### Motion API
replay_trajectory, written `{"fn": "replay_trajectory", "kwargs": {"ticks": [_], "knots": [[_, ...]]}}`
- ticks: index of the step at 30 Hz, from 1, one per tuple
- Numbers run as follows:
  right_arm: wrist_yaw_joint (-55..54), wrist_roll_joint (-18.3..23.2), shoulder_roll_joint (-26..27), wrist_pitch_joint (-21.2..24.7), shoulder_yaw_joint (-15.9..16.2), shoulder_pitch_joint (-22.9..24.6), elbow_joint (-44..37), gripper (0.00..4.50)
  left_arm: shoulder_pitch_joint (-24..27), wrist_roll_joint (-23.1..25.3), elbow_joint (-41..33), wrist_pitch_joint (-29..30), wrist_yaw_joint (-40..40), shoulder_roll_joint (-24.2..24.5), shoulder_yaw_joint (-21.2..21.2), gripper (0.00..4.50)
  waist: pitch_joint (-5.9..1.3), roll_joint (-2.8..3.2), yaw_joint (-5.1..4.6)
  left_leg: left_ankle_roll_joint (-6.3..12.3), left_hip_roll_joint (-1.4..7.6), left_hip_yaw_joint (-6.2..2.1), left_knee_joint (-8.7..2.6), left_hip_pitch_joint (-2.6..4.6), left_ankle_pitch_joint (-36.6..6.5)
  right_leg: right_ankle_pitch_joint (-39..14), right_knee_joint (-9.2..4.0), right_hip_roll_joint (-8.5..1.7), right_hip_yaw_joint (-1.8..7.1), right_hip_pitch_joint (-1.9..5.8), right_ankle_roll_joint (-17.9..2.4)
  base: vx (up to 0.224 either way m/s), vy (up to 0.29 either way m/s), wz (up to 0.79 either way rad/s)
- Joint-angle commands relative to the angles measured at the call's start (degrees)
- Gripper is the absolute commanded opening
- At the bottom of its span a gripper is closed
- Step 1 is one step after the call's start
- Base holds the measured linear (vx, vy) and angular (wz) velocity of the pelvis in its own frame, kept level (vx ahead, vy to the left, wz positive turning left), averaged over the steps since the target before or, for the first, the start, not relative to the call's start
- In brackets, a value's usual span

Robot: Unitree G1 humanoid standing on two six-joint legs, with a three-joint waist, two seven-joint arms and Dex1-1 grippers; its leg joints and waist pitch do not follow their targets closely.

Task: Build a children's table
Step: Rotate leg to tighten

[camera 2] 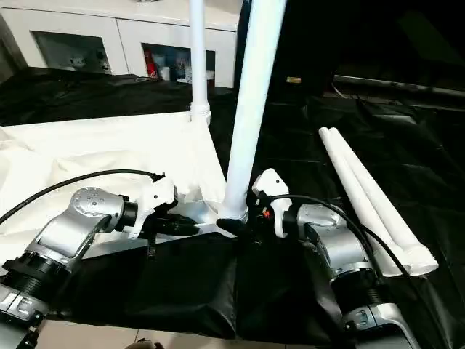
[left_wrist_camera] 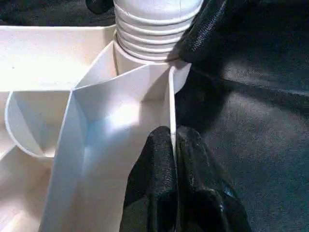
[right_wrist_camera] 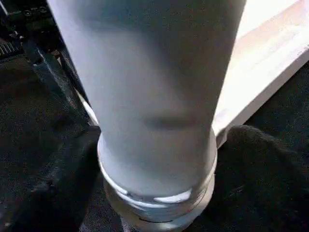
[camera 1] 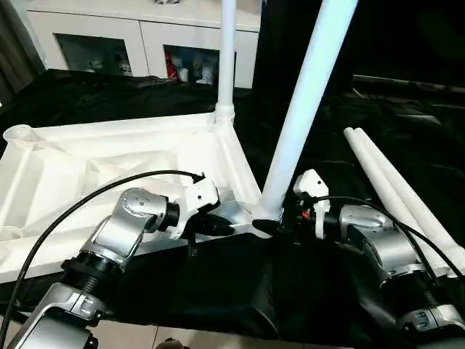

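The children's table top [camera 1: 109, 167] lies upside down on black cloth, ribs up. One white leg [camera 1: 227, 58] stands in its far right corner socket. A second leg [camera 1: 309, 94] stands in the near right corner socket, its ribbed base [left_wrist_camera: 154, 29] seated there. My right gripper [camera 1: 270, 227] is open, its fingers [right_wrist_camera: 53, 193] standing wide on either side of that leg's base [right_wrist_camera: 154, 145]. My left gripper [camera 1: 227, 230] is shut on the top's thin near rim [left_wrist_camera: 172, 96] just beside that corner, with its black fingers [left_wrist_camera: 154, 183] pinching the wall.
Two loose white legs [camera 1: 396, 193] lie side by side on the black cloth to the right. A white cabinet [camera 1: 138, 36] with glass doors stands behind the work. An empty round socket [camera 1: 19, 134] shows at the top's far left corner.
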Motion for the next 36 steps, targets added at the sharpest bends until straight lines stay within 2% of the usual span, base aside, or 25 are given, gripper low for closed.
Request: {"fn": "replay_trajectory", "kwargs": {"ticks": [1,6,7,11,14,17,18,19,20,21,22,24,25,28,32,33,36], "knots": [[0.42,0.49,-0.38,0.68,-0.12,-1.08,0.24,3.91,-0.41,-3.20,-3.44,-0.92,-1.25,-1.18,0.40,0.00,-3.77,-0.40,-0.12,2.81,0.82,0.36,-3.10,1.05,-10.39,-6.47,-3.56,-2.00,1.58,3.04,-12.40,0.000,0.000,0.00],[0.61,0.52,-0.19,0.64,-0.11,-0.74,0.13,3.62,-0.11,-3.01,-3.47,-0.88,-1.06,-1.19,0.52,0.00,-3.77,-0.39,-0.09,2.81,0.84,0.33,-3.07,1.05,-10.53,-7.11,-3.54,-1.99,1.55,3.05,-12.28,0.000,0.000,0.00],[0.60,0.48,-0.13,0.59,-0.08,-0.62,0.16,3.40,-0.07,-3.00,-3.50,-0.85,-0.98,-1.25,0.52,0.00,-3.78,-0.42,-0.09,2.79,0.84,0.32,-3.06,1.05,-10.49,-7.17,-3.52,-1.99,1.55,3.08,-12.22,0.000,0.000,0.00],[0.21,0.27,0.21,0.60,0.11,-0.11,0.21,3.09,-0.04,-3.00,-3.34,-0.68,-0.54,-1.47,0.69,0.00,-3.81,-0.43,-0.12,2.89,0.82,0.34,-2.99,1.04,-10.13,-6.75,-3.45,-1.97,1.56,3.06,-12.36,0.000,0.000,0.00],[-7.02,-0.69,2.97,0.62,-1.62,0.58,2.78,2.87,-1.54,-0.87,0.45,0.13,6.55,-3.96,2.04,0.00,-3.80,-0.59,-0.24,2.56,0.77,0.35,-2.98,0.98,-9.85,-6.74,-3.42,-1.93,1.55,3.07,-12.30,0.000,0.000,0.00],[-12.81,-1.51,5.18,0.44,-3.07,0.51,4.97,2.80,-2.68,0.48,3.22,0.37,11.02,-5.77,2.58,0.00,-3.71,-0.71,-0.54,1.66,0.65,0.40,-3.02,1.06,-10.76,-9.48,-3.80,-2.05,1.65,2.92,-11.56,0.000,0.000,0.00],[-14.65,-1.60,5.91,0.65,-3.62,0.43,5.58,2.80,-2.92,0.71,3.87,0.16,11.83,-6.19,2.64,0.00,-3.73,-0.68,-0.55,1.51,0.65,0.33,-3.03,1.08,-11.06,-10.05,-3.80,-2.10,1.62,2.95,-11.39,0.000,0.000,0.00],[-20.94,-1.27,8.71,1.42,-5.74,-0.21,7.70,2.79,-3.91,1.49,6.02,0.71,15.25,-7.95,2.95,0.00,-3.71,-0.60,-0.64,1.37,0.68,0.29,-3.11,0.99,-10.97,-10.36,-3.84,-2.10,1.64,2.95,-11.08,0.000,0.000,0.00],[-23.67,-1.05,10.01,1.61,-6.68,-0.54,8.65,2.79,-4.39,1.82,7.01,1.13,16.91,-8.81,3.12,0.00,-3.49,-0.55,-0.86,0.85,0.53,0.35,-3.24,1.05,-12.41,-12.56,-4.14,-2.05,1.67,2.70,-10.54,0.000,0.000,0.00],[-27.94,-0.66,12.18,1.71,-8.01,-1.21,10.26,2.79,-5.30,2.41,8.72,1.88,19.98,-10.35,3.41,0.00,-3.53,-0.59,-0.92,0.46,0.50,0.23,-3.34,1.11,-13.30,-14.22,-4.26,-2.13,1.59,2.77,-10.20,0.000,0.000,0.00],[-31.67,-0.46,14.19,1.50,-8.82,-1.95,11.84,2.79,-6.30,3.03,10.47,2.33,23.17,-11.87,3.68,0.00,-3.52,-0.39,-1.10,-0.47,0.60,0.16,-3.45,1.30,-14.13,-15.80,-4.54,-2.14,1.61,2.54,-9.53,0.000,0.000,0.00],[-34.35,-0.81,15.67,0.95,-9.01,-2.61,13.06,2.79,-7.09,3.48,11.84,2.93,25.08,-12.98,3.83,0.00,-3.60,-0.33,-1.07,-0.64,0.54,0.03,-3.50,1.16,-14.60,-16.13,-4.52,-2.20,1.58,2.86,-9.19,0.000,0.000,0.00],[-36.06,-1.59,16.55,0.42,-8.73,-3.22,14.09,2.79,-7.66,4.06,12.82,2.93,26.59,-13.68,3.87,0.00,-3.54,-0.26,-1.07,-0.44,0.49,0.08,-3.46,1.29,-15.01,-15.93,-4.70,-2.10,1.61,2.68,-8.99,0.000,0.000,0.00],[-38.27,-2.57,18.73,-1.41,-8.35,-4.68,16.01,2.79,-8.58,5.08,14.48,2.66,28.59,-14.97,3.54,0.00,-3.42,-0.38,-1.16,-0.61,0.38,0.02,-3.62,1.38,-16.82,-18.70,-5.04,-2.14,1.56,2.66,-8.17,0.000,0.000,0.00],[-36.30,-2.06,19.84,-3.86,-8.66,-5.62,16.96,2.79,-8.52,5.21,14.53,1.95,27.61,-14.74,3.05,0.00,-3.53,-0.36,-1.07,-0.09,0.47,-0.02,-3.64,1.29,-16.28,-16.07,-4.84,-2.08,1.60,2.80,-8.64,0.000,0.000,0.00],[-35.36,-1.41,19.83,-4.15,-8.93,-5.57,16.76,3.34,-8.31,5.23,14.34,1.54,27.04,-14.45,2.84,0.00,-3.52,-0.38,-1.09,0.11,0.48,-0.02,-3.65,1.32,-16.10,-15.46,-4.78,-2.01,1.58,2.81,-8.83,0.000,0.000,0.00],[-33.56,-0.90,18.98,-4.70,-8.93,-5.32,15.71,3.48,-7.48,4.98,13.26,1.35,25.46,-13.50,2.49,0.00,-3.52,-0.43,-1.14,0.65,0.48,-0.05,-3.68,1.13,-16.24,-15.02,-4.71,-2.05,1.55,3.01,-9.05,0.000,0.000,0.00]]}}
